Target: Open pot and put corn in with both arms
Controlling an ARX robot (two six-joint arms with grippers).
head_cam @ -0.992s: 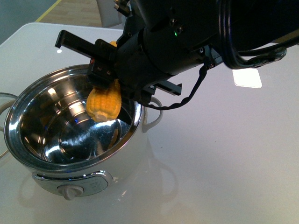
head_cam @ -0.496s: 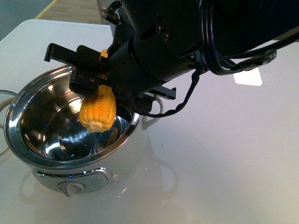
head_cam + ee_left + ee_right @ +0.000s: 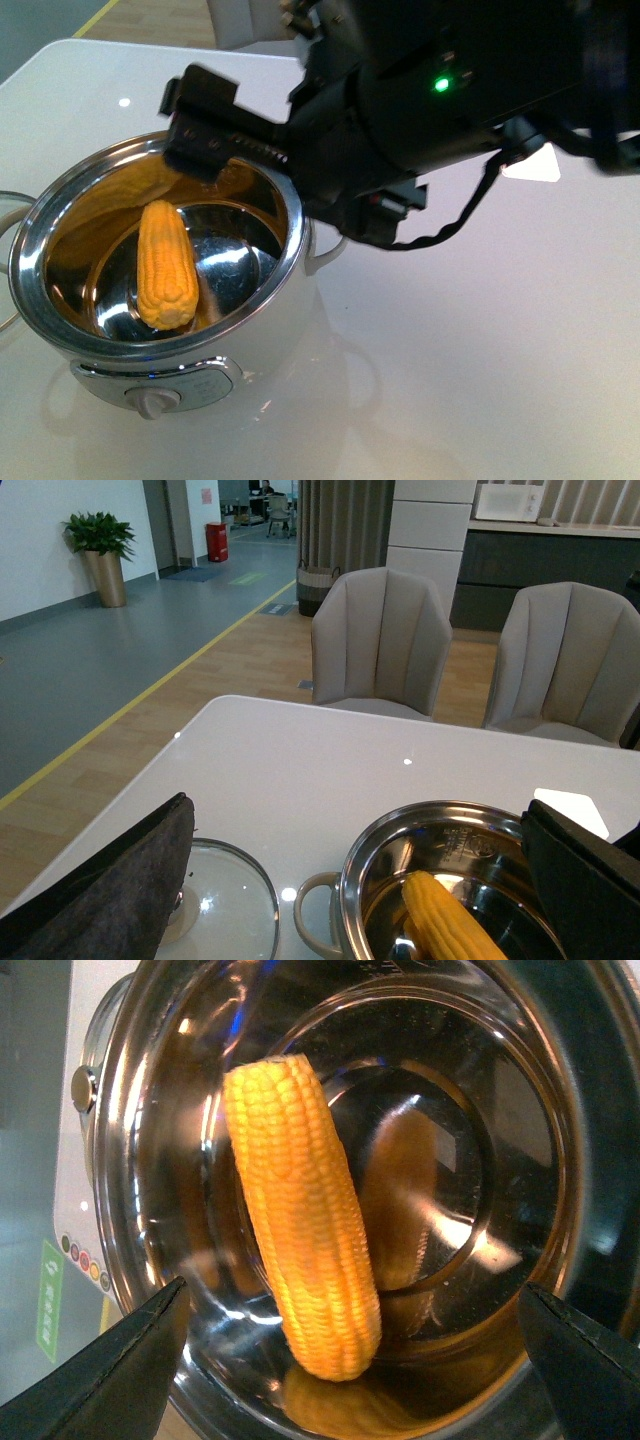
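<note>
We log the corn [image 3: 165, 265] lying in the pot [image 3: 270, 335], lower left of frame, right gripper [image 3: 285, 165] spread empty above its far rim, left gripper [image 3: 355, 810] likewise parted — risk: a low or sideways retreat clips the steel rim and shifts the pot

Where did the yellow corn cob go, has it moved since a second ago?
Yes. The yellow corn cob has dropped down out of the black right gripper and now lies inside the shiny steel pot, below its rim.
</note>
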